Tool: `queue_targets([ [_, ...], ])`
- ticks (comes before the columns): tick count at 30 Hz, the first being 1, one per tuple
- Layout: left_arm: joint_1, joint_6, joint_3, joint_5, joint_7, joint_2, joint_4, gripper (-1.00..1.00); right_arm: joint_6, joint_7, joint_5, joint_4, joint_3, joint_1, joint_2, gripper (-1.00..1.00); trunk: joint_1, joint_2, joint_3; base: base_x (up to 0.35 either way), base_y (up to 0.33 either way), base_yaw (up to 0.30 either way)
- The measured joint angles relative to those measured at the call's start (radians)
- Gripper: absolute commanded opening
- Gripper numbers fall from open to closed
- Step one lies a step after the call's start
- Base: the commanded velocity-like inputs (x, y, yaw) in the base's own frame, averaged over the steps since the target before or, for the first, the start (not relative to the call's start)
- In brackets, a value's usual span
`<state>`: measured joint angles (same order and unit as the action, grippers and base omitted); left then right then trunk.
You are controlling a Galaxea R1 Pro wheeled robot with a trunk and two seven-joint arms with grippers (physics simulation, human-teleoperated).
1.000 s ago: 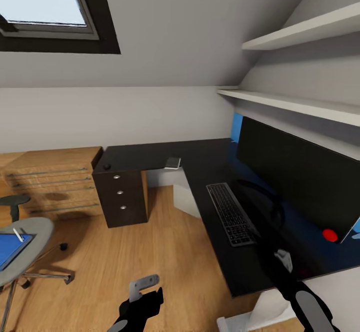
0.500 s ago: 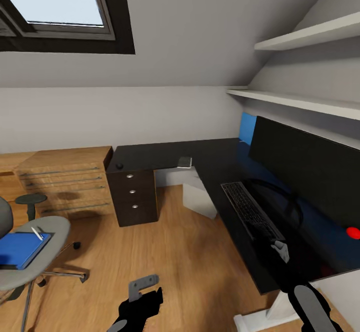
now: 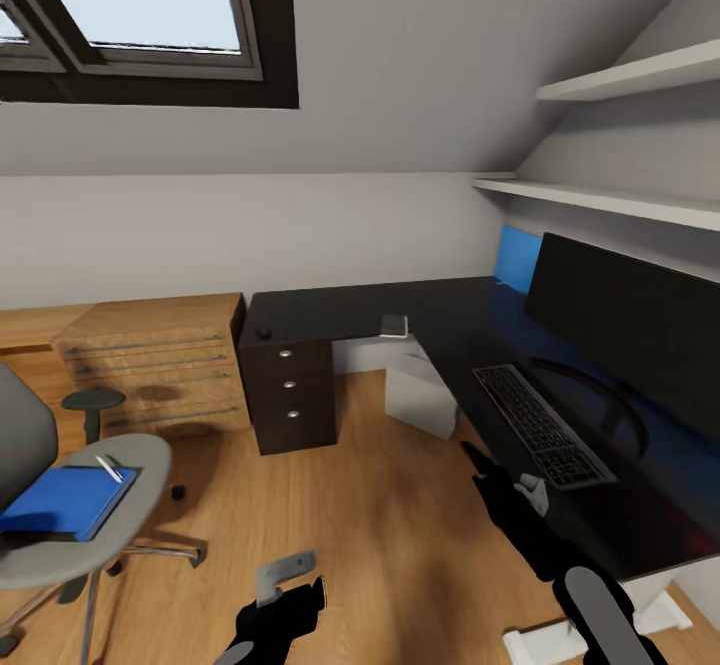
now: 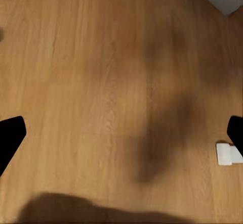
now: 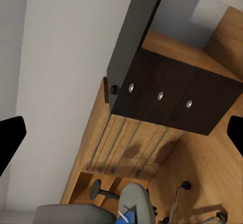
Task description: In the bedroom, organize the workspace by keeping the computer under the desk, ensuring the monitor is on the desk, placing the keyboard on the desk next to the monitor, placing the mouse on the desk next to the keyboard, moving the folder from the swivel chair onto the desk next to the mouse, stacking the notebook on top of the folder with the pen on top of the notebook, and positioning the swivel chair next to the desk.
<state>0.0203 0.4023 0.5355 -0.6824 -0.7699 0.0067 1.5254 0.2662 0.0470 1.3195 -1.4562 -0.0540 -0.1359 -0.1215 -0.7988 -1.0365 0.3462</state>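
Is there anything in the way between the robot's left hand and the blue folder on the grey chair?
Nothing visible blocks it. Bare wooden floor lies between the left gripper and the grey swivel chair. The flat blue folder rests on the seat with a thin whitish pen lying on top, so the pen would be lifted along with it.

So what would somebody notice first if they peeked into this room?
Probably the big black monitor on the right side of the black desk, with the keyboard lying in front of it. Next, the bright blue folder on the swivel chair at the left, a whitish pen resting on it. Overhead, a skylight shows pale sky.
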Motion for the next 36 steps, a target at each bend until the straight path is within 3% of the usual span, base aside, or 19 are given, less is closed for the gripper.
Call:
queue_targets([
  [1, 0.000, 0.000, 0.000, -0.001, 0.000, 0.000, -0.012, 1.00, -0.002, -0.003, -0.003, 0.002, -0.002, 0.000, 0.000, 1.00, 0.000, 0.000, 0.000, 0.231, 0.206, 0.000],
  [4, 0.000, 0.000, -0.001, 0.000, 0.000, 0.001, -0.053, 1.00, -0.006, -0.101, -0.062, 0.019, -0.057, 0.000, 0.010, 1.00, 0.000, 0.000, 0.000, 0.184, 0.092, 0.000],
  [5, 0.000, 0.000, -0.038, 0.001, 0.001, 0.001, -0.066, 1.00, -0.016, -0.258, -0.239, 0.048, -0.105, -0.003, 0.088, 1.00, 0.000, 0.000, 0.000, 0.056, 0.023, 0.000],
  [6, 0.000, 0.000, -0.047, -0.001, 0.002, 0.001, -0.071, 1.00, -0.024, -0.285, -0.308, 0.070, -0.131, -0.003, 0.129, 1.00, 0.000, 0.000, 0.000, 0.046, 0.015, 0.000],
  [8, 0.000, -0.001, -0.067, -0.002, 0.004, 0.001, -0.125, 1.00, -0.085, -0.336, -0.505, 0.154, -0.144, -0.005, 0.229, 1.00, 0.000, 0.000, 0.000, 0.139, 0.053, 0.000],
  [9, 0.000, -0.001, -0.072, -0.004, 0.006, 0.001, -0.157, 1.00, -0.140, -0.349, -0.573, 0.197, -0.148, -0.006, 0.257, 1.00, 0.000, 0.000, 0.000, 0.220, 0.093, 0.000],
  [11, 0.000, 0.000, -0.078, -0.006, 0.015, 0.002, -0.204, 1.00, -0.269, -0.363, -0.660, 0.263, -0.161, -0.007, 0.287, 1.00, 0.000, 0.000, 0.000, 0.254, 0.110, 0.000],
  [12, 0.000, 0.000, -0.079, -0.005, 0.016, 0.002, -0.214, 1.00, -0.300, -0.366, -0.676, 0.276, -0.169, -0.007, 0.292, 1.00, 0.000, 0.000, 0.000, 0.274, 0.122, 0.000],
  [16, 0.000, -0.003, -0.079, -0.004, 0.021, 0.009, -0.297, 1.00, -0.461, -0.380, -0.732, 0.382, -0.271, -0.008, 0.296, 1.00, 0.000, 0.000, 0.000, 0.290, 0.131, 0.000],
  [19, 0.000, -0.005, -0.073, 0.001, 0.032, 0.010, -0.356, 1.00, -0.544, -0.383, -0.764, 0.453, -0.302, -0.009, 0.296, 1.00, 0.000, 0.000, 0.000, 0.298, 0.136, 0.000],
  [21, 0.000, -0.009, -0.072, 0.005, 0.055, 0.014, -0.374, 1.00, -0.589, -0.388, -0.795, 0.511, -0.309, -0.009, 0.296, 1.00, 0.000, 0.000, 0.000, 0.303, 0.138, 0.000],
  [23, 0.000, -0.036, -0.071, 0.006, 0.070, 0.034, -0.381, 1.00, -0.599, -0.408, -0.841, 0.564, -0.311, -0.009, 0.296, 1.00, 0.000, 0.000, 0.000, 0.306, 0.142, 0.000],
  [24, 0.000, -0.058, -0.070, 0.005, 0.075, 0.054, -0.383, 1.00, -0.600, -0.421, -0.869, 0.588, -0.312, -0.009, 0.296, 1.00, 0.000, 0.000, 0.000, 0.312, 0.143, 0.000],
  [25, 0.000, -0.097, -0.063, 0.002, 0.091, 0.082, -0.385, 1.00, -0.603, -0.440, -0.928, 0.642, -0.312, -0.009, 0.296, 1.00, 0.000, 0.000, 0.000, 0.313, 0.143, 0.000],
  [27, 0.000, -0.120, -0.055, 0.000, 0.115, 0.098, -0.405, 1.00, -0.611, -0.450, -0.977, 0.697, -0.308, -0.009, 0.296, 1.00, 0.000, 0.000, 0.000, 0.314, 0.144, 0.000],
  [31, 0.000, -0.184, -0.053, 0.000, 0.161, 0.106, -0.497, 1.00, -0.667, -0.455, -1.006, 0.756, -0.303, -0.009, 0.296, 1.00, 0.000, 0.000, 0.000, 0.315, 0.137, 0.000],
  [33, 0.000, -0.261, -0.053, 0.002, 0.227, 0.106, -0.568, 1.00, -0.756, -0.453, -1.012, 0.811, -0.302, -0.009, 0.264, 1.00, 0.000, 0.000, 0.000, 0.318, 0.094, 0.000],
  [36, 0.000, -0.303, -0.054, 0.002, 0.279, 0.105, -0.597, 1.00, -0.819, -0.444, -1.017, 0.877, -0.310, -0.009, 0.250, 1.00, 0.000, 0.000, 0.000, 0.319, 0.034, 0.000],
])
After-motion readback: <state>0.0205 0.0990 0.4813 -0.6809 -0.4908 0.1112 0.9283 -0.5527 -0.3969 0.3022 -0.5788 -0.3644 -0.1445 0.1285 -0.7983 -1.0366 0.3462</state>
